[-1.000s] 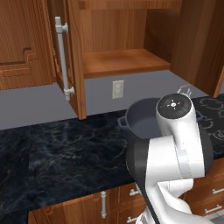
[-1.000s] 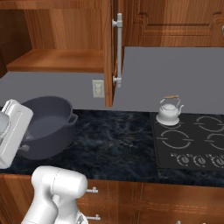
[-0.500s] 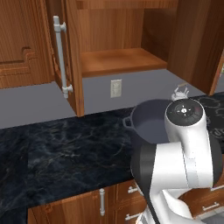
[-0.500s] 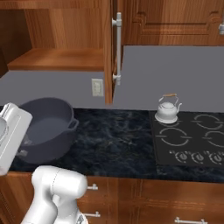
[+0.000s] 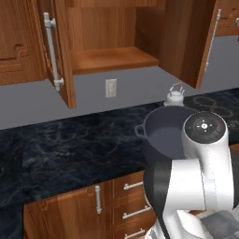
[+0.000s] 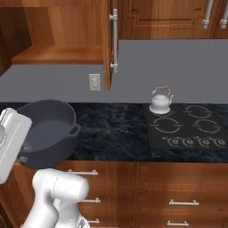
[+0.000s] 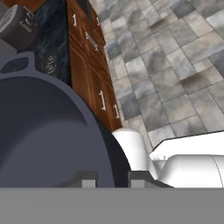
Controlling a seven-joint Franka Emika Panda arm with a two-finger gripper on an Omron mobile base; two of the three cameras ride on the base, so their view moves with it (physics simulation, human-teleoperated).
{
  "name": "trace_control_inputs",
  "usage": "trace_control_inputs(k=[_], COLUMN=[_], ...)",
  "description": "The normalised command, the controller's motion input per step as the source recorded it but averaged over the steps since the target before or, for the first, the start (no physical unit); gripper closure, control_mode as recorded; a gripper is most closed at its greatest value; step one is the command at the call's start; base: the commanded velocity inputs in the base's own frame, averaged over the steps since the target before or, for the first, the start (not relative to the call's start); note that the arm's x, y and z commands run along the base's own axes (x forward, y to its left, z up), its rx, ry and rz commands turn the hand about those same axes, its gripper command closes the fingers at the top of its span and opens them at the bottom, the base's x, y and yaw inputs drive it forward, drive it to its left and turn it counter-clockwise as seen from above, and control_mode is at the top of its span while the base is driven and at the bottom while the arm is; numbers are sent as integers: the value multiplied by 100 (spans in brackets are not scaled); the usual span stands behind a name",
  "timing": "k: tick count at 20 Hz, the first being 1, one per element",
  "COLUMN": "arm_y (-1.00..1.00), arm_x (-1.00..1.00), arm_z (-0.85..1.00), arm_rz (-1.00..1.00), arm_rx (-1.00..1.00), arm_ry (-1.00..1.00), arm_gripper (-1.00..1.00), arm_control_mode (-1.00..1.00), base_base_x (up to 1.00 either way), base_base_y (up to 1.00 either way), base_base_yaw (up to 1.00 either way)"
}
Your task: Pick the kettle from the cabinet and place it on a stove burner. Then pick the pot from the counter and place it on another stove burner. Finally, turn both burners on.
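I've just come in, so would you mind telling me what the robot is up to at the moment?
The arm has the wide grey pot at its rim, with the hand closed on the wall. The pot sits out past the counter's front edge, apparently lifted. The kettle already stands on the cooktop's back-left burner. The cabinet is open and bare.

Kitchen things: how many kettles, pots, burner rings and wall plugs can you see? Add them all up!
Kettle: 1
Pot: 1
Stove burners: 4, at, and one under the kettle
Wall outlet: 1
Total: 7
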Motion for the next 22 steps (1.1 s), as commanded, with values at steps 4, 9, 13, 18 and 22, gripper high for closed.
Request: trace_control_inputs(k=[4,9,13,18,22], arm_y=[0,0,0,0,0], arm_x=[0,0,0,0,0], arm_z=[0,0,0,0,0], arm_rz=[0,0,0,0,0], arm_rx=[0,0,0,0,0], arm_ry=[0,0,0,0,0], arm_gripper=[100,100,100,100,100], arm_control_mode=[100,100,100,100,100], base_base_x=[-17,-21,-37,-20,3], base_base_y=[-62,-79,-78,-74,-62], base_base_yaw=[-10,-8,-7,-6,0])
